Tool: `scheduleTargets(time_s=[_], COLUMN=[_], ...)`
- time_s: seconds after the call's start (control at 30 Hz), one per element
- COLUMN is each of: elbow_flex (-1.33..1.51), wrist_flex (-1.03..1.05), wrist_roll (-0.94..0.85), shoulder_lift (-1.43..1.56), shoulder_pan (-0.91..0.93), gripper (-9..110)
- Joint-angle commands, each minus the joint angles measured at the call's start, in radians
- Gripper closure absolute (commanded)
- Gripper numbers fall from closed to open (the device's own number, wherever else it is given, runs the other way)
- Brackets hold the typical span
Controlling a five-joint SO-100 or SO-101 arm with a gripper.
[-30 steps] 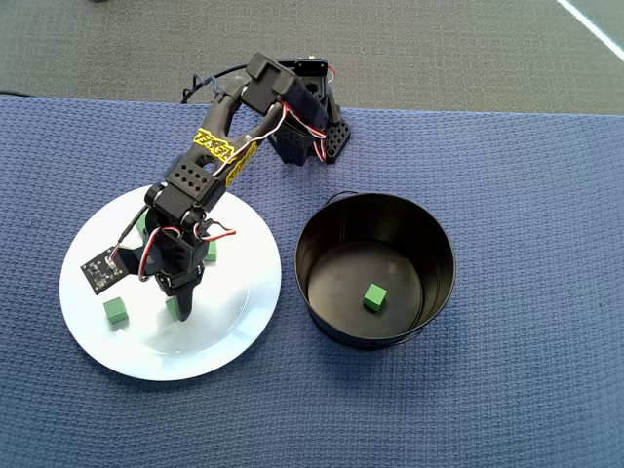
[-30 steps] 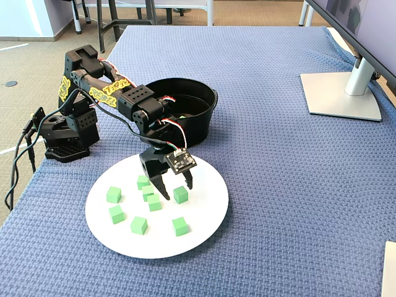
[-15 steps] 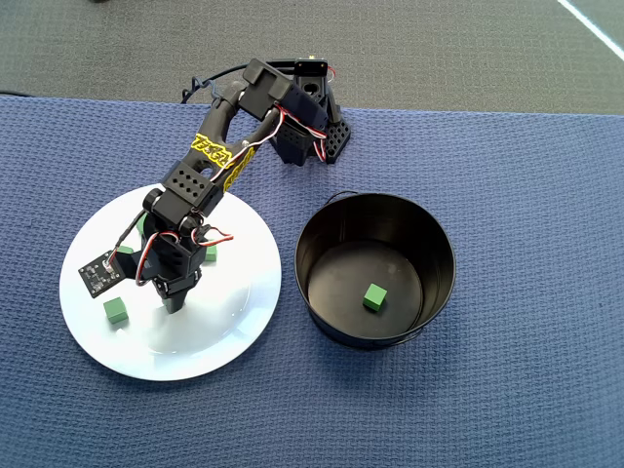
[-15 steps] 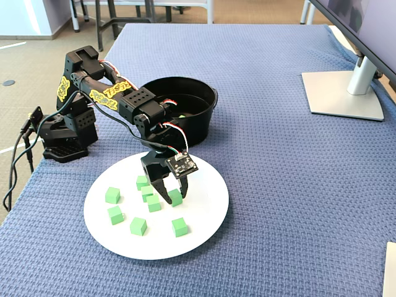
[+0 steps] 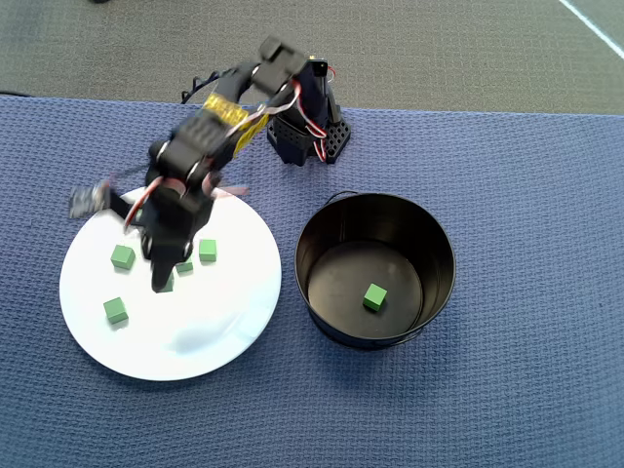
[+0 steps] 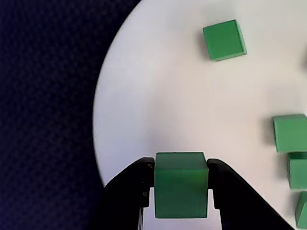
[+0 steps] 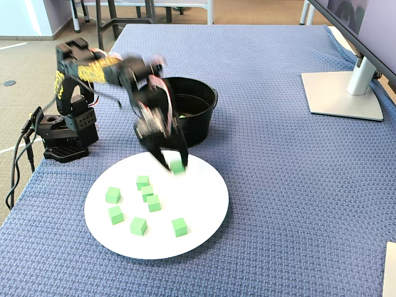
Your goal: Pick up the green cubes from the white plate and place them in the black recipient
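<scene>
Clamping a green cube (image 6: 181, 184) between its two black fingers, the end effector (image 7: 174, 166) hangs above the white plate (image 7: 204, 210), its jaws closed snugly on the cube's opposite faces, as the wrist view shows plainly. The arm is blurred in the overhead and fixed views, so I would judge it is on the move with its load.

Progress looks early. One cube (image 5: 373, 296) already lies on the floor of the black recipient (image 5: 439, 255), which stands off to the side of the end effector, near the plate but apart from it. Seven more cubes rest on the plate below and beside the end effector in the fixed view, one of them (image 7: 179, 226) close to the near rim. So one is delivered, one is in hand, and most remain.

The cubes are matte, sharp-edged and small. The plate is glossy, round and shallow. The recipient is a straight-walled cylinder with a shiny dark inside. Everything sits on a surface covered in blue waffle-weave cloth (image 7: 297, 204).
</scene>
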Motion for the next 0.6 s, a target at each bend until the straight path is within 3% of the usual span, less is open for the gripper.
scheduleTargets(time_s=[0.0, 0.27, 0.43, 0.57], elbow_flex=[-0.006, 0.239, 0.348, 0.462], wrist_flex=[0.075, 0.199, 0.232, 0.135], wrist_roll=[0.153, 0.437, 0.540, 0.569], shoulder_lift=[0.313, 0.667, 0.673, 0.615], shoulder_pan=[-0.064, -0.456, -0.712, -0.772], gripper=[101, 102, 102, 102])
